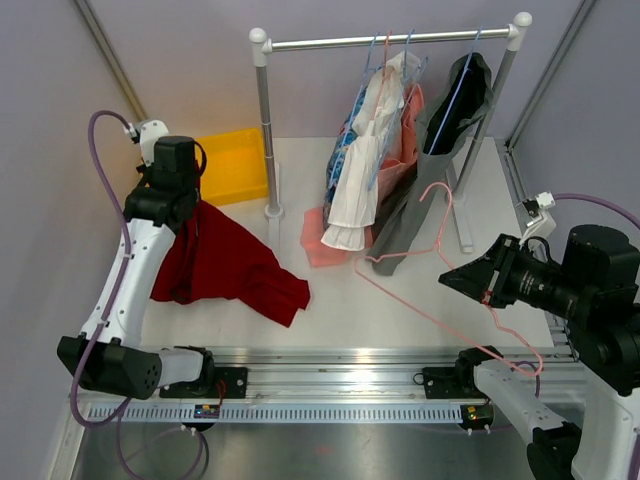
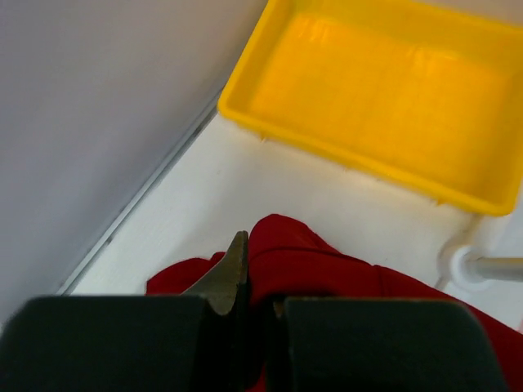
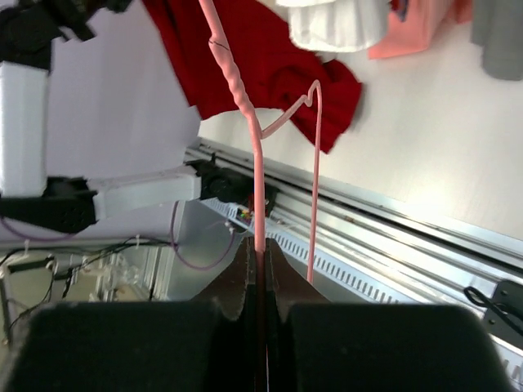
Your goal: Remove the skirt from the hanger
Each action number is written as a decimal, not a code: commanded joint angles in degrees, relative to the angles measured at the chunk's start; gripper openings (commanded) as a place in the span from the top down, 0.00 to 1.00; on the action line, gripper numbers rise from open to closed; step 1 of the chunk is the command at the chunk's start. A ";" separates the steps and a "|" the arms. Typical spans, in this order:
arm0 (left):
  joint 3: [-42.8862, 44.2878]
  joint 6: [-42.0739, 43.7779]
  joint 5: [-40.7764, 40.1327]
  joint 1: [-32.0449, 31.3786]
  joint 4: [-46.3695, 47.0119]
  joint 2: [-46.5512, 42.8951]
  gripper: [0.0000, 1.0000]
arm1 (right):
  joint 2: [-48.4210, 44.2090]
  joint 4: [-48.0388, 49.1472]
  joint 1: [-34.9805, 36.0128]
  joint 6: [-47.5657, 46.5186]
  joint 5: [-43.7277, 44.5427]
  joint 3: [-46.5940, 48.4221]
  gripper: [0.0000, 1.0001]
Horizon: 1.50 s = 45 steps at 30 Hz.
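While the left pincer (image 2: 248, 298) is closed tight on a fold of the red skirt (image 1: 228, 265), the cloth trails onto the surface (image 1: 380, 322) near the yellow tray (image 1: 232, 160); the right pincer (image 3: 260, 260) is clamped on the pink hanger (image 3: 259, 196), apart from the skirt.

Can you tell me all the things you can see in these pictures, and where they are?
red skirt: one, red, left side of the table, off the hanger
hanger: one, pink wire, held up over the table's right side
tray: one, yellow, back left, nothing in it
rack: one, silver bar on silver-grey posts, at the back
hanging clothes: about five, white, blue-patterned, coral, grey and black, on the rack
table: one, white, under it all
left gripper: one, black, shut on the red skirt
right gripper: one, black, shut on the hanger
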 commanded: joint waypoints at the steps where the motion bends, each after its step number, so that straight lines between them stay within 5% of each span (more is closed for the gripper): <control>1: 9.89 7.41 5.38 0.12 13.16 -3.56 1.00 | 0.56 -10.02 0.40 -1.48 9.11 -0.26 1.00; 7: 26.58 16.91 8.82 0.20 19.69 4.05 1.00 | -0.14 -2.73 0.40 -1.38 12.19 -5.80 1.00; 13: 61.65 26.40 5.83 0.29 16.96 23.57 1.00 | 0.04 -0.09 0.40 -3.32 16.41 -8.62 1.00; 19: 65.38 28.17 10.75 3.37 26.45 34.57 1.00 | -1.55 5.79 0.40 -3.06 14.83 -10.73 1.00; 21: 64.68 24.50 10.23 4.42 23.49 37.73 1.00 | -1.81 6.42 0.40 -3.67 16.05 -11.08 1.00; 24: 52.50 16.41 9.61 5.83 23.37 34.79 1.00 | -0.85 7.21 0.40 -4.11 17.90 -10.99 1.00; 28: 25.29 9.19 10.31 6.88 30.48 26.44 0.96 | 1.26 10.10 0.40 -3.59 17.91 -9.33 1.00; 31: 22.22 7.26 11.62 8.45 28.58 28.06 0.32 | 2.14 12.65 0.40 -2.71 17.12 -7.83 1.00; 33: 27.04 4.89 18.52 10.47 19.66 31.93 0.01 | 2.23 14.33 0.48 -2.62 15.28 -7.22 1.00; 37: 39.45 -1.09 21.91 13.56 1.59 40.30 0.01 | 5.20 16.70 0.40 -4.11 13.43 -3.18 1.00; 42: 15.43 -0.75 27.53 12.34 14.21 19.94 0.01 | 11.01 19.77 0.40 -4.99 12.90 6.92 1.00; 45: 9.59 -0.57 29.55 11.37 13.63 10.44 0.01 | 15.93 20.58 0.40 -6.48 15.09 15.09 1.00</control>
